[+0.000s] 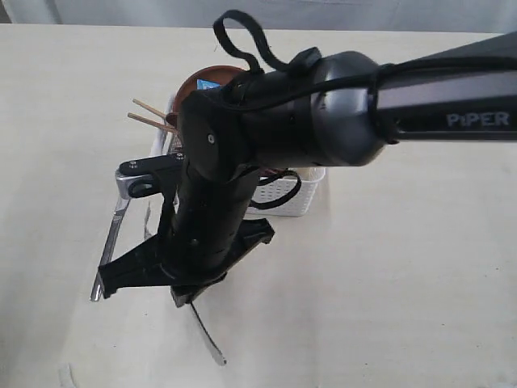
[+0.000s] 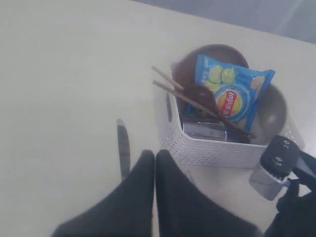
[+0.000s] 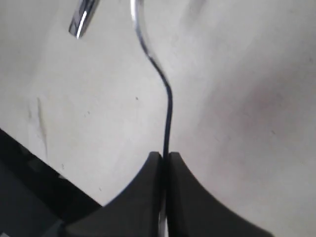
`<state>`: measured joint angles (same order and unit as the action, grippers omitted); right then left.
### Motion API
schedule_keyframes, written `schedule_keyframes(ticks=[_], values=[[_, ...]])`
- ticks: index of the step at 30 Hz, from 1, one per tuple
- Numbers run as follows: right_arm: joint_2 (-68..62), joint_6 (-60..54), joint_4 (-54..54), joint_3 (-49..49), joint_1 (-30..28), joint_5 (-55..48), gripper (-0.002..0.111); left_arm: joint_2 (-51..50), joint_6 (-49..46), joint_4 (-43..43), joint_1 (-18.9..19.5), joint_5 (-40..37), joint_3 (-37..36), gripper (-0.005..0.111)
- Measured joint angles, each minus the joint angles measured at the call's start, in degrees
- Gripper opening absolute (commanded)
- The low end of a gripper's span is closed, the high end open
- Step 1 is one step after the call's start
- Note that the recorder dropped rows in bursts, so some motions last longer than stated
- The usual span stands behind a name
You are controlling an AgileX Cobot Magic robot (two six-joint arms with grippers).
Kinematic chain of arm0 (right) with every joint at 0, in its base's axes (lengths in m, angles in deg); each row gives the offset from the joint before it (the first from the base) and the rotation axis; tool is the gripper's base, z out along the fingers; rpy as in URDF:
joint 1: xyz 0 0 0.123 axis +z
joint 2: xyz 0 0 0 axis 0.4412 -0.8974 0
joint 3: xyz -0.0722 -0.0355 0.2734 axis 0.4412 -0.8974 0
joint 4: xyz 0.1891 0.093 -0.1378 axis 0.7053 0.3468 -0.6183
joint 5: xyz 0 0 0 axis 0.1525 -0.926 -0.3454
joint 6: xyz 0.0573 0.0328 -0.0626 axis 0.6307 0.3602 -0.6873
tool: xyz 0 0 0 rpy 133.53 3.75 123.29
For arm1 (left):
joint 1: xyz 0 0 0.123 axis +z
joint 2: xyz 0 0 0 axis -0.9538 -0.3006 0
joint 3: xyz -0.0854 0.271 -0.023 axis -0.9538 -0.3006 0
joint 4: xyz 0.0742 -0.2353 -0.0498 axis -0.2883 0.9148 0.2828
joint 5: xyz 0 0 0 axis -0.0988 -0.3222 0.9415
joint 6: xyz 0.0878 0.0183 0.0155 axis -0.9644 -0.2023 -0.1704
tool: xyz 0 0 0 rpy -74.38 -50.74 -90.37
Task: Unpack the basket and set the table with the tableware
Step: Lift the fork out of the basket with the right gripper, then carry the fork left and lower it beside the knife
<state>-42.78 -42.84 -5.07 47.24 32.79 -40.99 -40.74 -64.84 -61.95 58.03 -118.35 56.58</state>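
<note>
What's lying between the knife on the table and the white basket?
Nothing: the left wrist view shows only bare table between knife and basket.

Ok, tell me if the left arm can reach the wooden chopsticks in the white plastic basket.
Probably yes: the chopsticks jut bare over the basket rim; the shut left gripper must open.

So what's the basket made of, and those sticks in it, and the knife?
The basket looks like matte white plastic with little moulded holes. The sticks seem wooden: pale tan and dull. The knife is probably steel: grey, flat, slightly shiny.
</note>
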Motion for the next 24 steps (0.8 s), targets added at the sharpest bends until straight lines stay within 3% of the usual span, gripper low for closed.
schedule_keyframes(ticks=[9,16,24], values=[[6.8,10.0,-16.6,-4.0,-0.5,-10.6,-0.001,0.0,0.0,0.0,0.0,0.0,0.0,0.0],[8.2,10.5,-17.0,-6.4,-7.4,-10.2,-0.001,0.0,0.0,0.0,0.0,-0.4,0.0,0.0],[8.1,7.8,-13.9,-6.4,-14.4,-3.2,-0.001,0.0,0.0,0.0,0.0,-0.3,0.0,0.0]])
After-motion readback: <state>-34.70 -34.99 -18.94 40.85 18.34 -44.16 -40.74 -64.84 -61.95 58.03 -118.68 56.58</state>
